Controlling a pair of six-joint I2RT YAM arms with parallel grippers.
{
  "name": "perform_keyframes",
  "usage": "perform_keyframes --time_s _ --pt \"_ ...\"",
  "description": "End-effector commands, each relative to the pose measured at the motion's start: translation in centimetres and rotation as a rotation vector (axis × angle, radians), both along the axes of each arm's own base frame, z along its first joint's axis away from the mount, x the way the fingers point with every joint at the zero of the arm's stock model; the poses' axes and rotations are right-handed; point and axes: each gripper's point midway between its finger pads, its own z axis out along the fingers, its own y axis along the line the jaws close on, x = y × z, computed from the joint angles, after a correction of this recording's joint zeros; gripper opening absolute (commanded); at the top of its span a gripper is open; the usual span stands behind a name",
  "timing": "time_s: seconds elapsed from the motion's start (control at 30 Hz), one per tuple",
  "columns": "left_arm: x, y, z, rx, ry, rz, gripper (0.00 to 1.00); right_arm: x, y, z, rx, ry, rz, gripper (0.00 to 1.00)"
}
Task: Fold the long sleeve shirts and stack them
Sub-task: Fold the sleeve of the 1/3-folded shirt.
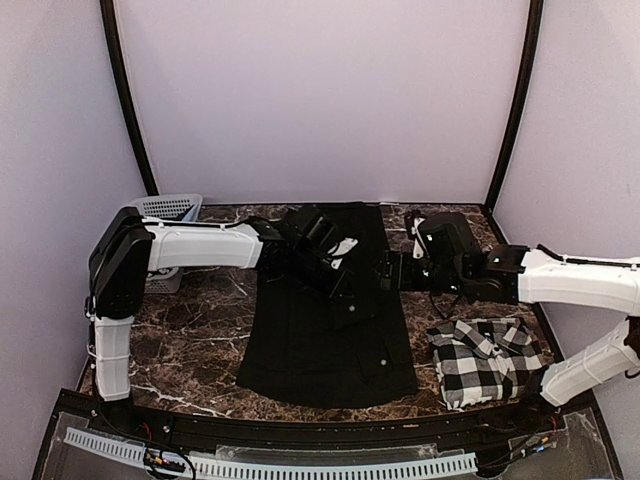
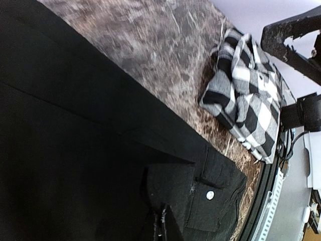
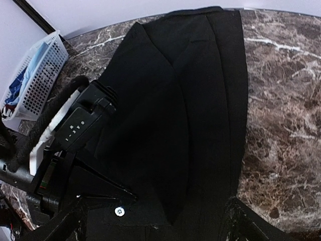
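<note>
A folded black-and-white checked cloth shirt (image 1: 490, 362) sits at the near right corner of the brown marble-patterned surface (image 1: 200, 325). Just beside it, a plain black button-up cloth shirt (image 1: 330, 335) lies flat down the middle, its hem toward the near edge and its top at the far edge. Its long sides are folded inward, and a cuff with a small white button (image 2: 209, 195) shows on top.

Over the shirt's far half, the two arms meet from opposite sides. The right pincer (image 1: 386, 270) is at the shirt's right edge with its fingers spread wide, black cloth lying between them and nothing gripped. The left pincer (image 1: 338, 272) is low over the cloth (its own camera shows little but black fabric), and it is almost closed.

A white plastic lattice basket (image 1: 166, 208) stands in the far left corner with something blue inside.
</note>
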Motion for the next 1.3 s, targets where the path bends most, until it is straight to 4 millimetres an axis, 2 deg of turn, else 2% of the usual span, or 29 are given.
perform_keyframes --time_s 0.0,0.2,0.4,0.6,0.67,0.7,0.77,0.8,0.87,0.93,1.07,1.27 --pt "-1.3 -1.8 1.9 -0.056 0.011 -0.05 0.0 -1.7 -0.7 -2.0 0.052 0.091 -0.003 0.91" --pt "-2.1 -2.4 1.3 -0.061 0.026 -0.061 0.0 -3.1 -0.1 -4.7 0.06 0.163 0.057 0.84" --pt "-1.8 -2.7 1.5 -0.069 0.058 -0.021 0.0 -3.6 0.3 -5.4 0.085 0.169 0.096 0.77" --pt "-2.0 -3.8 1.3 -0.118 0.178 0.03 0.02 -3.6 -1.0 -6.2 0.066 0.177 0.038 0.77" --pt "-2.2 -4.0 0.8 -0.119 0.201 0.029 0.11 -3.8 -1.3 -6.5 0.064 0.188 0.023 0.77" --pt "-2.3 -3.9 0.7 -0.117 0.205 0.029 0.23 -3.9 -1.4 -6.7 0.065 0.197 0.02 0.77" --pt "-2.2 -3.7 0.8 -0.105 0.203 0.04 0.38 -4.2 -1.5 -7.3 0.069 0.221 0.017 0.77" --pt "-2.2 -3.5 0.9 -0.094 0.202 0.047 0.45 -4.4 -1.5 -7.5 0.071 0.231 0.014 0.77" --pt "-1.5 -2.9 1.5 -0.08 0.18 0.094 0.51 -4.6 -1.7 -7.9 0.069 0.25 0.004 0.76" --pt "-0.2 -1.9 1.9 -0.063 0.16 0.168 0.51 -4.7 -1.7 -8.2 0.071 0.27 -0.004 0.76" --pt "1.0 0.4 2.4 -0.061 0.168 0.24 0.5 -4.9 -1.9 -9.3 0.046 0.325 -0.034 0.74" --pt "0.9 3.9 1.5 -0.011 0.167 0.277 0.49 -6.5 -3.5 -11.9 -0.034 0.419 -0.069 0.66"
